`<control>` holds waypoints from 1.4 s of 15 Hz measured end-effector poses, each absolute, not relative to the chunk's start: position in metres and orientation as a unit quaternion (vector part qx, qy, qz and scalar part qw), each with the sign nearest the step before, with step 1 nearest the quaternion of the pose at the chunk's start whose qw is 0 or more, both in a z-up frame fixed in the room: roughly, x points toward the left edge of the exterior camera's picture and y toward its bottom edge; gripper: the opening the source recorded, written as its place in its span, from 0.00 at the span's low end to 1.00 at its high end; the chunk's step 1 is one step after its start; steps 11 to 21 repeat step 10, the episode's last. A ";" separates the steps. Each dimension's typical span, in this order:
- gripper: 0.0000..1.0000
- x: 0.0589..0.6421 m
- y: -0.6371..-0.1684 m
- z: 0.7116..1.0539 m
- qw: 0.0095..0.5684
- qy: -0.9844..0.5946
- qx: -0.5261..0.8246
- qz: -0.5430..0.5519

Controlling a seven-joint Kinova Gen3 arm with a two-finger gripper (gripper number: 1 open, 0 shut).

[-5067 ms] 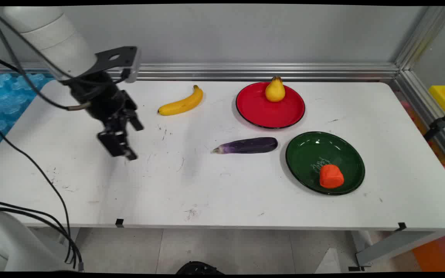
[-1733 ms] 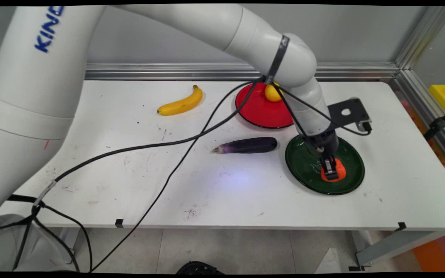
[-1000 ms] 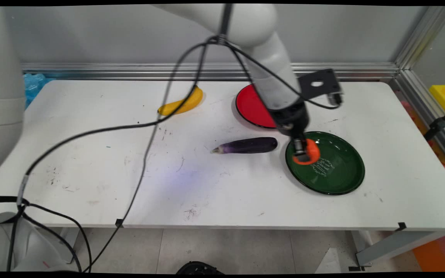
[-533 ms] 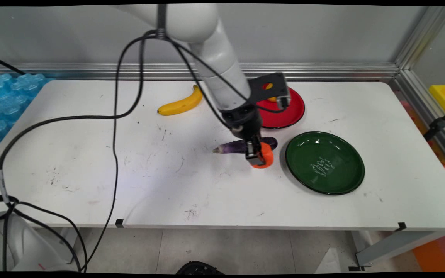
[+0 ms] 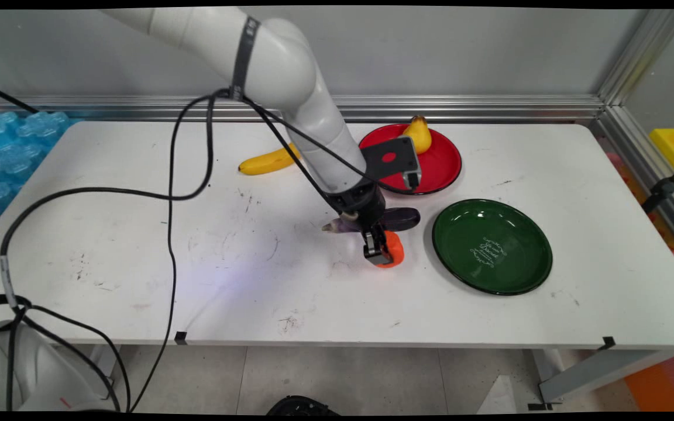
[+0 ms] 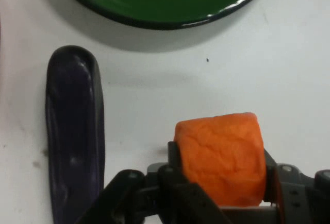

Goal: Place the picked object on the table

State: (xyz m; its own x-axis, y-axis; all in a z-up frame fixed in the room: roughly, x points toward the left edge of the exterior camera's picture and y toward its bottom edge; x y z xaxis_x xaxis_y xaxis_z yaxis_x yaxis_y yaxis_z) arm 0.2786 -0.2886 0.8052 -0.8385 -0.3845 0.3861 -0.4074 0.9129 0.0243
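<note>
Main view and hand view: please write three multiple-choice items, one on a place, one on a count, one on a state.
1. Where is the pear?
A. on the red plate
B. on the green plate
C. beside the banana

2. How many plates are on the table?
A. one
B. two
C. three

3. What is the gripper doing?
A. open above the eggplant
B. shut on the banana
C. shut on the orange block

Key: 1 A, the pear sits at the red plate's far rim. 2 B, one red, one green. 3 C, the fingers clamp the block's sides.

arm: reaches in from upper left, bent downward | gripper [image 5: 379, 255]: pointing down, clamped on load
</note>
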 end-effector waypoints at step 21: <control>1.00 0.281 -0.290 0.778 0.208 -0.956 0.205 0.027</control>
